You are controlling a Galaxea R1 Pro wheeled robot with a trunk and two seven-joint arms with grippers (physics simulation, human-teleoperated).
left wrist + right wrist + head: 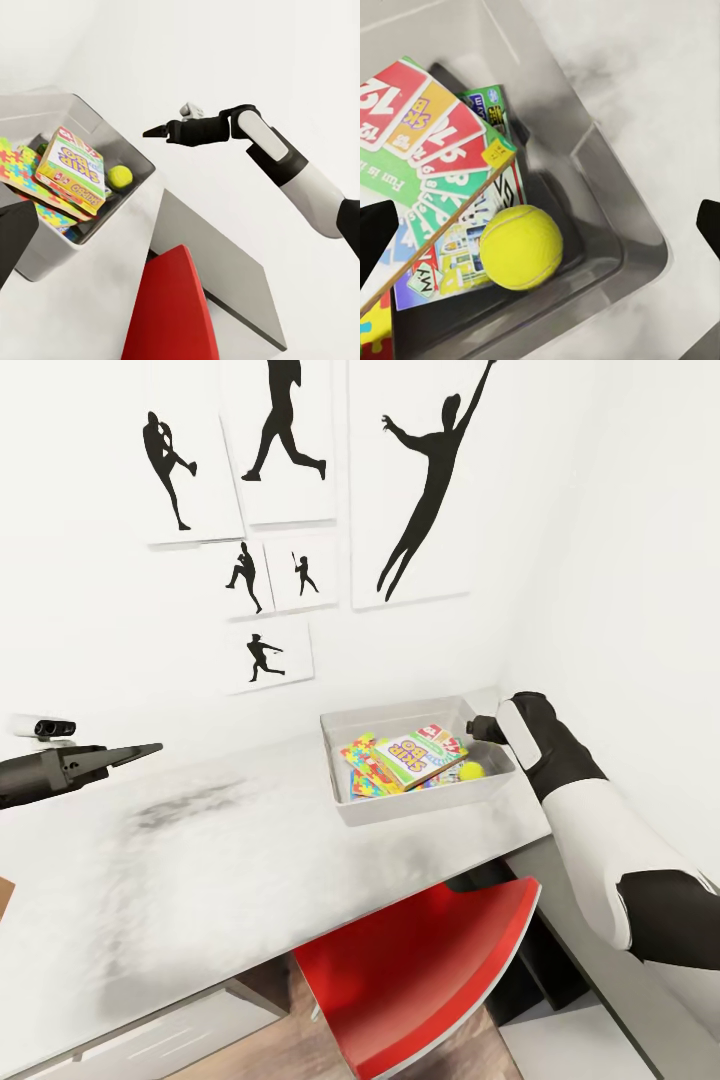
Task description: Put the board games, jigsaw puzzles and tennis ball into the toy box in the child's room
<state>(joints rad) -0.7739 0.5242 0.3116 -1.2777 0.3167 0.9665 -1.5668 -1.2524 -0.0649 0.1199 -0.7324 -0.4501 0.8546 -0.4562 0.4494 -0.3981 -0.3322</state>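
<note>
Resting in the toy box (345, 808) on the table (200, 860): 1 tennis ball (520, 247) against the near corner wall, touching a pale green board game (465, 247); 1 white-red-yellow board game (420, 750) on top; jigsaw puzzles (372, 765) beneath. A third game cannot be made out. Right gripper (161, 130) hovers just above the box's right end, the nearer arm, fingers spread apart in its wrist view, empty. Left gripper (140, 752) hangs well apart over bare table; its jaws are open. Loading looks nearly or fully done.

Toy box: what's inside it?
In the toy box: a tennis ball, a board game on top, a jigsaw puzzle. Whatever lies underneath is covered.
</note>
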